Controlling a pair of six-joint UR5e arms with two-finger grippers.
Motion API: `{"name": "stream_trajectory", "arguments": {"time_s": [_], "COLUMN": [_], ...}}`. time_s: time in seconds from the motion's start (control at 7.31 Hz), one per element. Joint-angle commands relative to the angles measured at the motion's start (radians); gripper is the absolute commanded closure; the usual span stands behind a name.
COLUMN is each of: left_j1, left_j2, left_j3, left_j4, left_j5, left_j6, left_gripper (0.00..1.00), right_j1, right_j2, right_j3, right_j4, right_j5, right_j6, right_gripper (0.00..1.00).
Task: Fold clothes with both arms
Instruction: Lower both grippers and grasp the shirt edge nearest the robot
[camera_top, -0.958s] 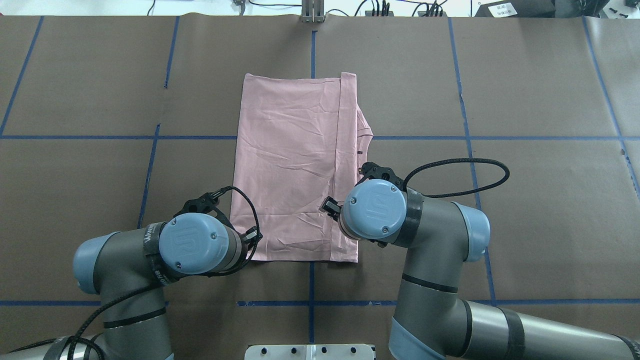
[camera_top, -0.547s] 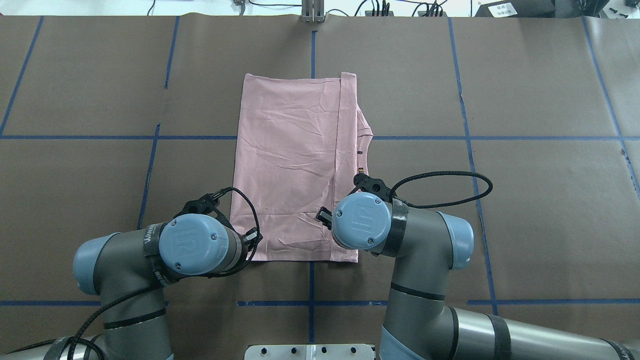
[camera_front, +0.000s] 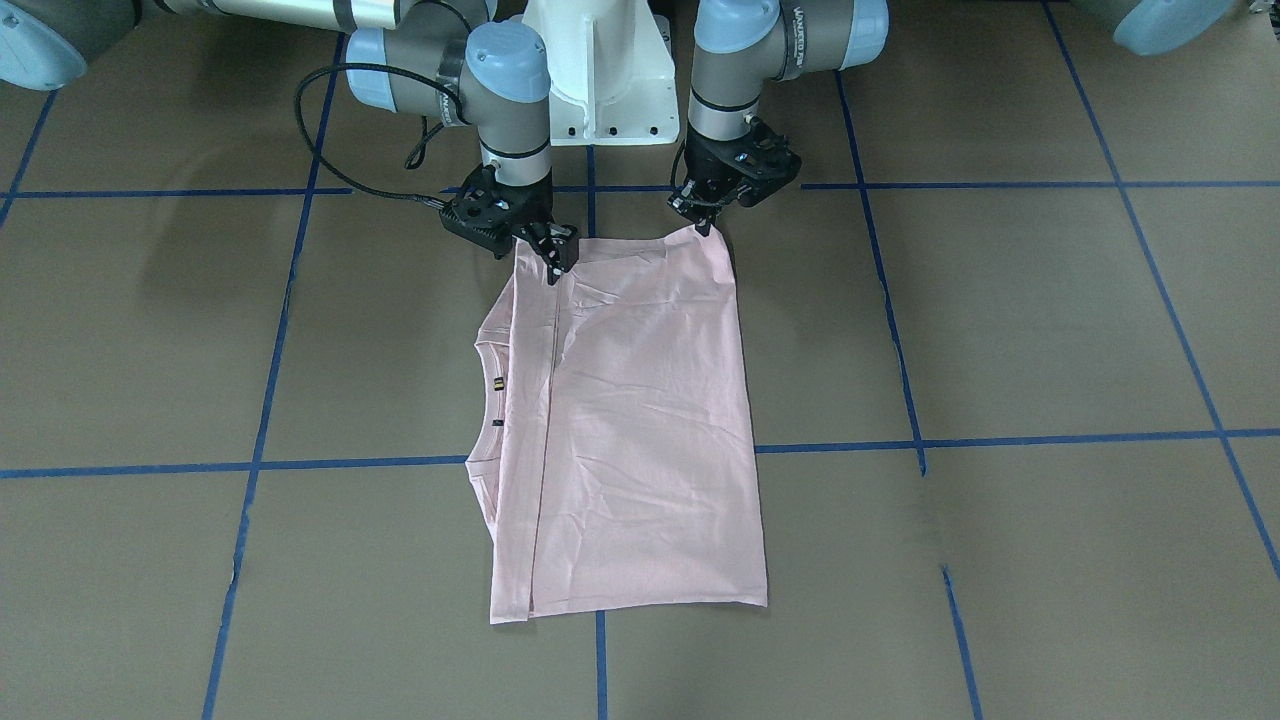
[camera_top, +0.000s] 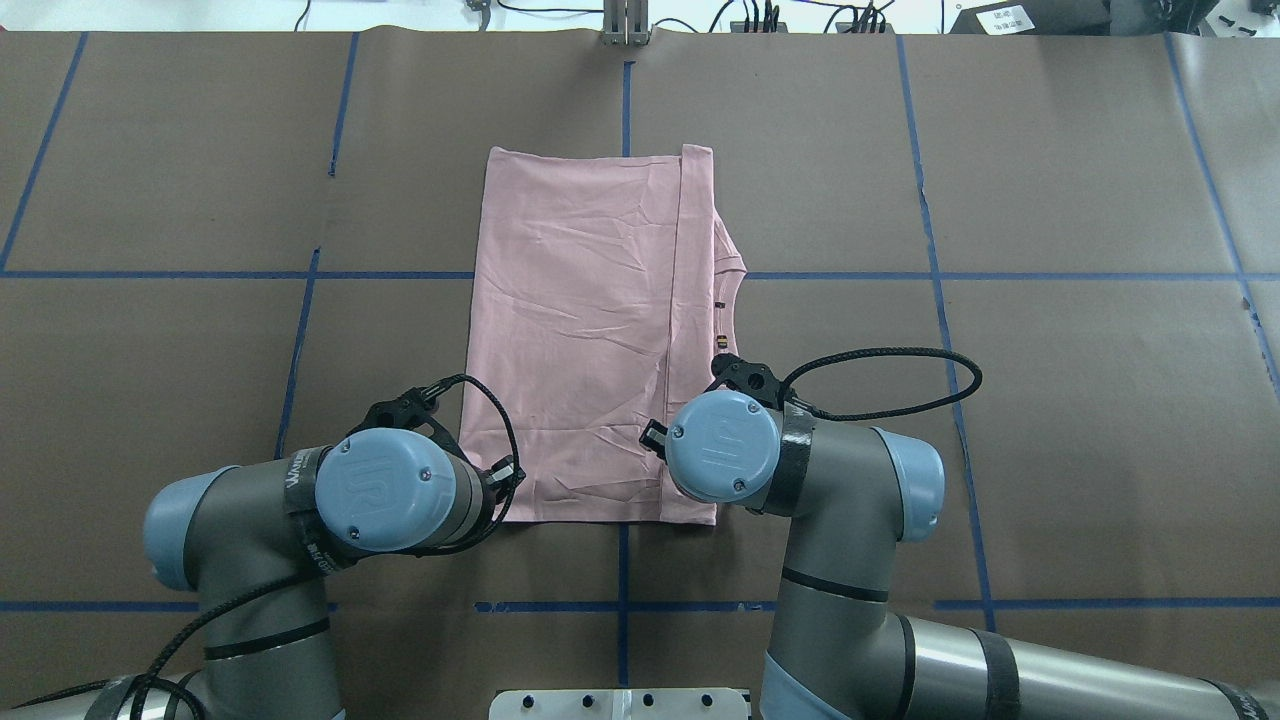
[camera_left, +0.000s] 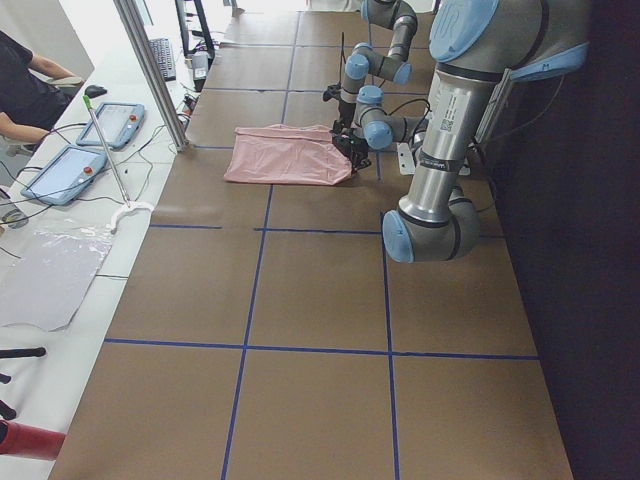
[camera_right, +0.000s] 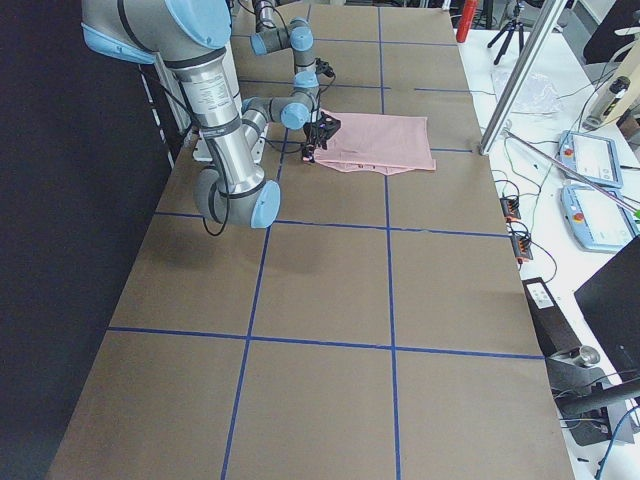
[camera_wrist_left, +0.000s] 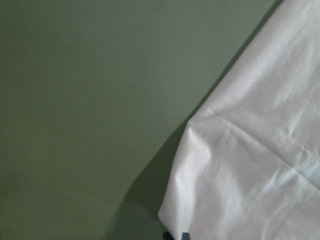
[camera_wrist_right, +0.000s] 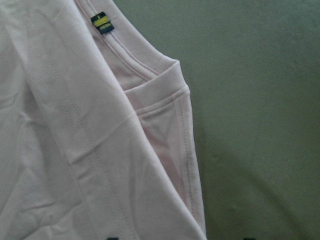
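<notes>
Brown paper covers the table, marked into big squares by blue tape lines. Bare paper shows on every side of the garment, widest to the robot's left and right. The far table edge lies well beyond the garment's far end.

Pink T-shirt lies flat near the table's middle, folded to a long rectangle. Its long axis runs straight away from the robot. The near short edge sits between the two wrists. The left long edge is straight; the right one carries a folded-over strip, and the neckline bulges out of it, facing the robot's right.

Left arm and right arm both bend in over the near end, either side of the white pedestal.

Left gripper is at the near left corner, jaws closed together and pinching the T-shirt. In the left wrist view the corner stands slightly off the paper, with shadow under it.

Right gripper is down on the near edge, on the folded strip close to the right corner. Its jaws stand apart at the bottom of the right wrist view, with cloth between them and nothing gripped.

Neck label, dark with yellow marks, sits inside the collar rib.
</notes>
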Motion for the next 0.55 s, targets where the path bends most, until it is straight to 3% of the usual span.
{"name": "stream_trajectory", "arguments": {"time_s": [0.0,0.27,0.41], "left_j1": [0.0,0.0,0.0], "left_j2": [0.0,0.0,0.0], "left_j3": [-0.002,-0.003,-0.006], "left_j4": [0.001,0.001,0.002], "left_j5": [0.001,0.001,0.001], "left_j6": [0.0,0.001,0.0], "left_gripper": [1.0,1.0,1.0], "right_j1": [0.0,0.0,0.0], "right_j2": [-0.001,0.002,0.004], "right_j3": [-0.003,-0.008,-0.009], "right_j4": [0.002,0.003,0.002], "right_j5": [0.001,0.001,0.001], "right_j6": [-0.002,-0.002,0.001], "right_gripper": [0.12,0.13,0.24]}}
